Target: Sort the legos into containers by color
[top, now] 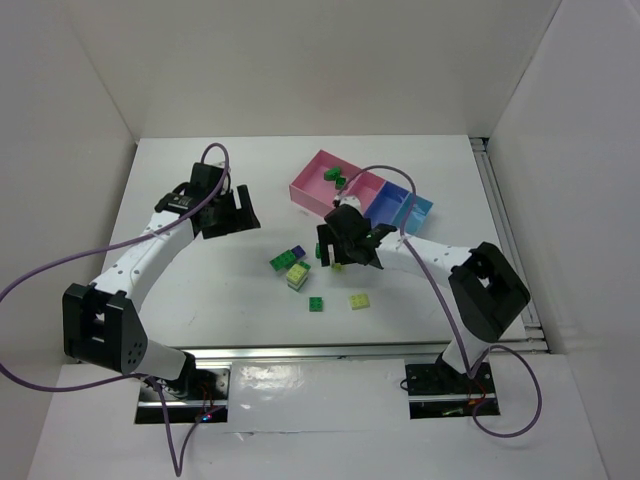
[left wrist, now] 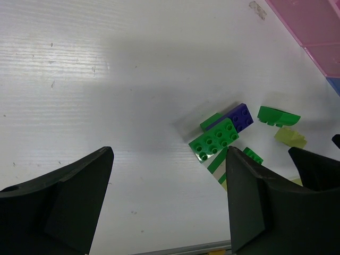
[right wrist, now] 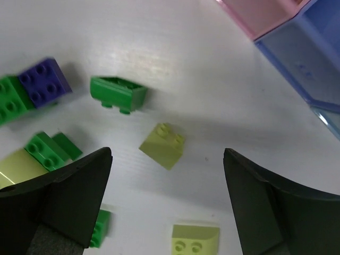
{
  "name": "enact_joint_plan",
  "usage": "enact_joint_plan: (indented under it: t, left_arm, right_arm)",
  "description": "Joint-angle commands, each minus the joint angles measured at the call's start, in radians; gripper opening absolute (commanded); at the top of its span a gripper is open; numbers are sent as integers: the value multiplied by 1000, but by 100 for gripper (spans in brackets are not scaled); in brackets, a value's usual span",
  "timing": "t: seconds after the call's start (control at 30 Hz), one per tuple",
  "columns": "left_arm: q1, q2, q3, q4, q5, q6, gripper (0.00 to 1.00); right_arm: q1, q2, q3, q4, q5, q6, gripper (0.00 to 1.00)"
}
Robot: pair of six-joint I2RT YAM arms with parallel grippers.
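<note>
1. Desk [top: 200, 180]: a white surface. Both arms reach over it from the near edge.
2. Left fingers [top: 238, 213]: spread wide and holding nothing. They hang over bare desk on the left half, apart from the loose legos.
3. Right fingers [top: 345, 255]: spread wide and gripping nothing. They hang just in front of the tray row, to the right of the main brick cluster.
4. Below the right fingers: the right wrist view shows a lime sloped brick [right wrist: 162, 145] under the gap and a dark green brick [right wrist: 118, 94] beyond it. Neither touches a finger. Whether both rest flat on the desk cannot be told.
5. Tray row, far right part of the desk, from left to right: large pink tray [top: 315, 185], smaller pink tray [top: 380, 190], blue tray [top: 402, 200], light blue tray [top: 424, 210]. Their walls touch.
6. Large pink tray contents: two green legos [top: 337, 176], close together near its far right corner.
7. Cluster at desk centre: a green brick [top: 281, 260] touches a purple brick [top: 298, 250]. A green-and-pale-yellow stack [top: 297, 278] sits just in front of them.
8. Nearer the arm bases: a small green brick [top: 316, 304] and a pale yellow brick [top: 359, 301] lie side by side, apart from each other.
</note>
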Motion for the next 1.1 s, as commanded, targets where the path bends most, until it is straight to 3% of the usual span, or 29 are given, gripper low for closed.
enact_joint_plan:
  t: [0.0, 0.13, 0.3, 0.43, 0.7, 0.87, 1.07]
  left_arm:
    - [6, -12, -7, 14, 7, -5, 88]
    - [6, -12, -16, 23, 16, -5, 88]
    - [6, -12, -16, 23, 16, -14, 88]
    - [6, -12, -25, 23, 16, -14, 88]
    - [6, -12, -25, 23, 16, -14, 88]
    - [6, -12, -25, 23, 16, -14, 88]
    - [6, -12, -25, 23, 3, -5, 90]
  right_arm:
    - [14, 7, -24, 41, -80, -122, 93]
    - [14, 64, -24, 64, -70, -192, 92]
    - [14, 107, -12, 149, -183, -260, 92]
    - [14, 132, -2, 160, -218, -260, 84]
    - [34, 110, -31, 152, -163, -260, 59]
    - [34, 92, -19, 126, -104, -234, 30]
    - [0, 15, 59, 37, 16, -171, 26]
